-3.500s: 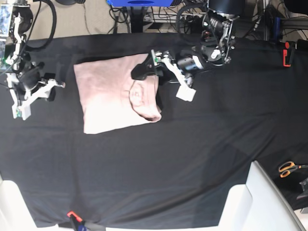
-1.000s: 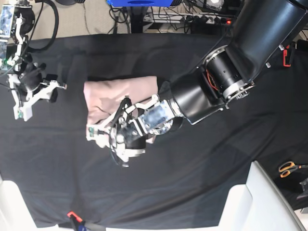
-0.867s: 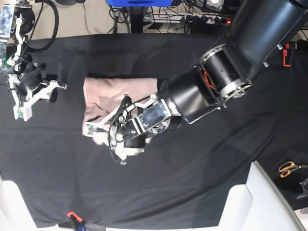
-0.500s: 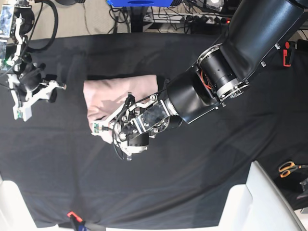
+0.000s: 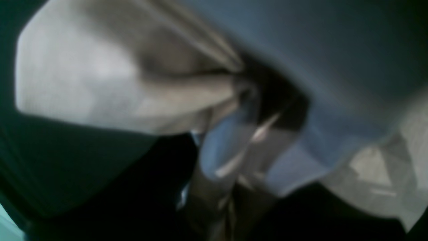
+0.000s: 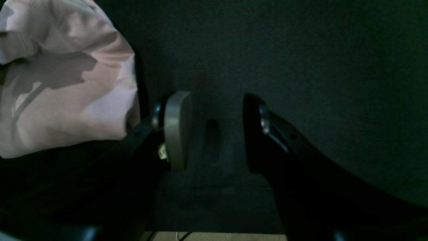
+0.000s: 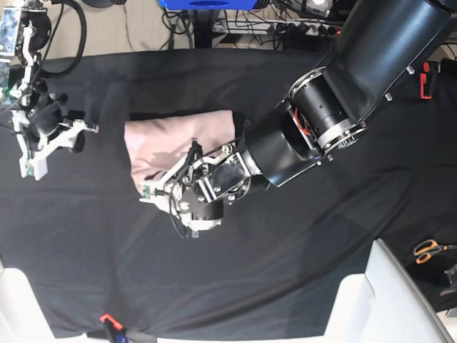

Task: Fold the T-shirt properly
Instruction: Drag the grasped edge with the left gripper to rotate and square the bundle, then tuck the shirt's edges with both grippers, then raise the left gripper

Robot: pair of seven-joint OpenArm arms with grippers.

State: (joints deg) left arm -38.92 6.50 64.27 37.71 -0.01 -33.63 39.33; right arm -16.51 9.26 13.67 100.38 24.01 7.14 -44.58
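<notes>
My right gripper [image 7: 84,131] sits at the left edge of the black cloth [image 7: 285,286], jaws parted with nothing between them; in my right wrist view the two fingers [image 6: 175,130] stand apart over bare cloth, with the T-shirt [image 6: 63,83] just beside them to the left. In the base view the pink T-shirt [image 7: 178,136] lies folded on the cloth, left of centre. My left gripper [image 7: 161,193] reaches down over the shirt's near edge, jaws clenched on a bunch of its fabric, which gathers toward them in the blurred left wrist view [image 5: 100,87]. Far right, scissors [image 7: 428,250] lie near the table's edge.
</notes>
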